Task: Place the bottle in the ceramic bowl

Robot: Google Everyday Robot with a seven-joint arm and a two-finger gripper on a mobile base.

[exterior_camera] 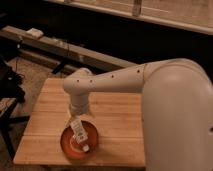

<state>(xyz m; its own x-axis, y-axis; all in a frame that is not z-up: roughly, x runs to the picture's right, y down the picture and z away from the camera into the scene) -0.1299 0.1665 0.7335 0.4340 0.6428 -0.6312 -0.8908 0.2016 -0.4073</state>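
Note:
The orange-red ceramic bowl [65,143] sits on the wooden table [117,122] near its front left edge. The small whitish bottle [78,131] with a pale label lies tilted inside the bowl, with its cap end [86,148] low towards the front. My gripper [76,119] hangs straight down from the white arm, just above the bowl's back rim and right at the bottle's upper end. I cannot make out whether it still touches the bottle.
My bulky white arm [165,95] fills the right side, over the table's right half. A long dark rail [60,50] runs behind the table. Dark equipment [10,87] stands by the table's left edge.

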